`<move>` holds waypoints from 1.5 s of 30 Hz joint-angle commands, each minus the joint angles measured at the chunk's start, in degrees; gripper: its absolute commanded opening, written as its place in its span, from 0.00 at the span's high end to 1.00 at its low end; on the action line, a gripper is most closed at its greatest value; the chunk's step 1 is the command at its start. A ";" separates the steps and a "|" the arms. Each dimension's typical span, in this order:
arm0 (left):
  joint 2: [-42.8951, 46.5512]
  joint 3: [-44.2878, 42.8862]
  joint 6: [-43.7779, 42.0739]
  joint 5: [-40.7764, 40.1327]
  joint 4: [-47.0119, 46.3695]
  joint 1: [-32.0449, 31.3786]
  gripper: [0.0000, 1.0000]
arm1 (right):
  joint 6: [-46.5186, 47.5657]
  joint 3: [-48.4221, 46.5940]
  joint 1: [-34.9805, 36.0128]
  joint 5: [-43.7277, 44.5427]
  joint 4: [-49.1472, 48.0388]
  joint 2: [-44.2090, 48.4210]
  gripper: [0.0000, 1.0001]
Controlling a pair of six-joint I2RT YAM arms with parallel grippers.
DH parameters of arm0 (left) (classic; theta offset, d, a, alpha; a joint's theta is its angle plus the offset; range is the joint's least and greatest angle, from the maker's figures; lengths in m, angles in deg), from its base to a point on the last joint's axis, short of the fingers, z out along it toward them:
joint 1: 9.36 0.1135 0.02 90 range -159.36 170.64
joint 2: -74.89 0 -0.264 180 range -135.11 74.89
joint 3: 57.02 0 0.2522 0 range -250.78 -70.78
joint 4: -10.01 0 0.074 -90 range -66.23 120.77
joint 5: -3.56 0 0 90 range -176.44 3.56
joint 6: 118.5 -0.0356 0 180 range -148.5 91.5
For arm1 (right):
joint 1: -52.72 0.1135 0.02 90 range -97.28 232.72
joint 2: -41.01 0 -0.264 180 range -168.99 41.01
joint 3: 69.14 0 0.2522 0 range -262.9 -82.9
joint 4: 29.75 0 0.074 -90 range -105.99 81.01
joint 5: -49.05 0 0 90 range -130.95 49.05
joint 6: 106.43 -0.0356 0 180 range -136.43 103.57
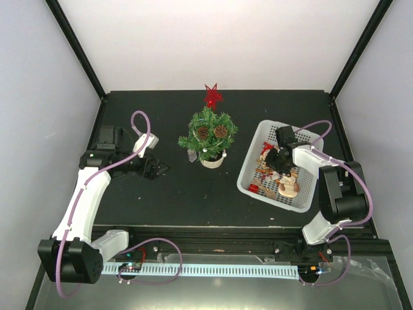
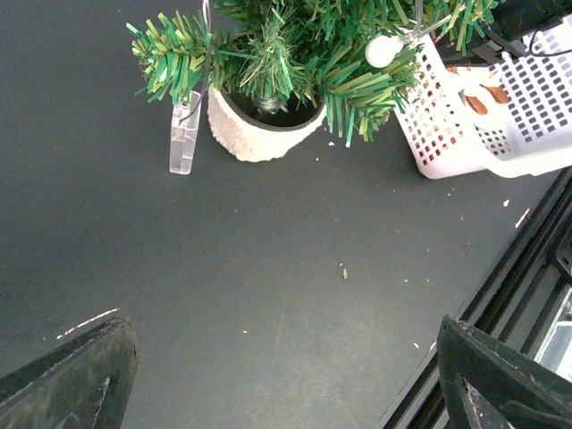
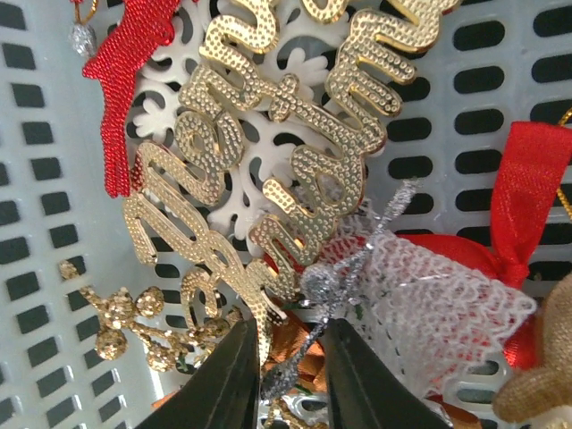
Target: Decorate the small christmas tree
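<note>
The small christmas tree (image 1: 208, 132) stands in a cream pot (image 1: 211, 160) mid-table, with a red star (image 1: 212, 95) on top, two pine cones and a white ball. The left wrist view shows the tree (image 2: 304, 45), its pot (image 2: 259, 134) and a clear clip (image 2: 185, 134) hanging from a branch. My left gripper (image 1: 161, 170) is open and empty, left of the tree (image 2: 286, 375). My right gripper (image 1: 279, 169) is down in the white basket (image 1: 251, 155). Its jaws (image 3: 290, 366) stand narrowly apart around a silver glitter sprig (image 3: 344, 286), beside a gold script ornament (image 3: 268, 161).
The basket holds several ornaments: a white snowflake (image 3: 259, 201), a red reindeer (image 3: 125, 63), a red ribbon (image 3: 527, 197), white mesh (image 3: 429, 286) and gold berries (image 3: 125, 322). The basket's corner (image 2: 447, 134) sits right of the tree. A black rail (image 1: 213, 242) runs along the near table edge.
</note>
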 commanded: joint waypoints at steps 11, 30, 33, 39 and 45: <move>2.43 -0.95 0.02 0.63 -1.15 0.23 0.08 | 1.55 0.32 -0.35 4.18 3.77 6.94 0.83; 3.78 -0.91 0.11 1.13 -0.96 0.37 0.08 | 4.13 -2.25 0.03 1.61 7.79 9.38 0.73; 3.65 -0.93 0.11 0.98 -0.96 0.29 0.08 | 4.01 -3.36 0.07 0.72 6.96 6.95 0.64; 3.57 -0.71 0.10 0.87 -1.13 0.31 0.08 | 3.92 -3.68 0.02 0.32 4.75 4.52 0.63; 3.27 -0.91 0.12 0.76 -1.07 0.31 0.08 | 3.96 -3.60 0.05 -0.43 2.93 1.23 0.67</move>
